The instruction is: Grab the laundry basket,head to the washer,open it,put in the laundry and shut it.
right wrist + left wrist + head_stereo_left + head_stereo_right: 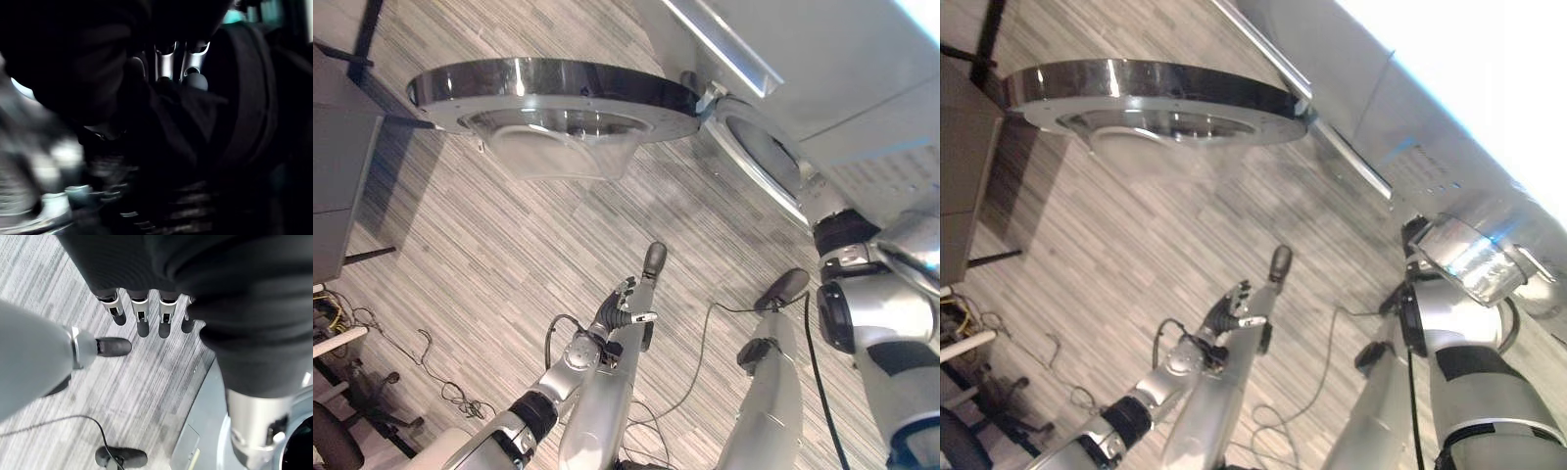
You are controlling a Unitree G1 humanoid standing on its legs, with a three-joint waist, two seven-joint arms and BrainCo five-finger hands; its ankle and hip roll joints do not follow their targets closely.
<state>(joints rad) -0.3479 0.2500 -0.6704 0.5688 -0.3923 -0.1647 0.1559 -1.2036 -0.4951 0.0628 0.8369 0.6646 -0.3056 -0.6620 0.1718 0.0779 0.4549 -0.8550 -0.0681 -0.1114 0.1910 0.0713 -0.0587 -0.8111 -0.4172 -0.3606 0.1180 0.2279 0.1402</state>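
Stretching across the scene is a grey striped floor (509, 245), with a dark cabinet (342, 166) at the left edge and loose cables (421, 362) near it. At the far right stands the washer (822, 69), pale and boxy. Its round door (548, 98) is swung wide open to the left, the clear bowl of the glass facing sideways toward the robot, and the hinge sits just beside the drum opening (759, 157).

The left hand (625, 311) hangs low over the bare floor, well apart from the washer; its fingers (142, 318) hang relaxed and lightly bent, holding and touching nothing. The right arm reaches up to the drum opening, and the right hand (181, 68) is inside the dark drum, where dark laundry (181, 127) lies against it; whether its fingers grip the cloth cannot be told.

Open floor lies between the door's rim and the left hand. The door's edge overhangs the far side of that space.
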